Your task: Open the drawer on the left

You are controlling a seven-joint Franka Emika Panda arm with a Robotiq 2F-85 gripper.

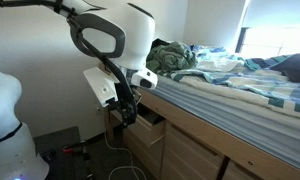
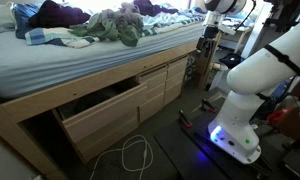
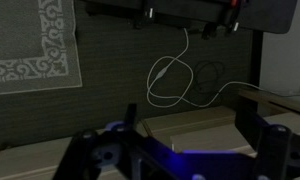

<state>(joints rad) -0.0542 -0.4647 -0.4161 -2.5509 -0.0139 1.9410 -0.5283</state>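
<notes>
Bedroom scene: one tan wooden bed (image 2: 50, 92), piled with striped bedding and a heap of clothes (image 2: 115, 28), fills both exterior views. One drawer (image 2: 102, 118) in the bed's base stands pulled well out in an exterior view, its wide flat front clear of the frame and its inside dark. Beside it, toward the robot, at least two flat fronts (image 2: 156, 90) sit close to flush. One white arm (image 1: 140, 30) reaches down near the bed's end, its tool (image 1: 125, 104) just beside the frame; the tool's fingers are wide apart. One white cable (image 2: 136, 156) loops on the floor before the drawer. One blue light (image 2: 226, 136) glows at the robot's base. The dim wrist view shows the cable and one patterned rug (image 3: 35, 45).
</notes>
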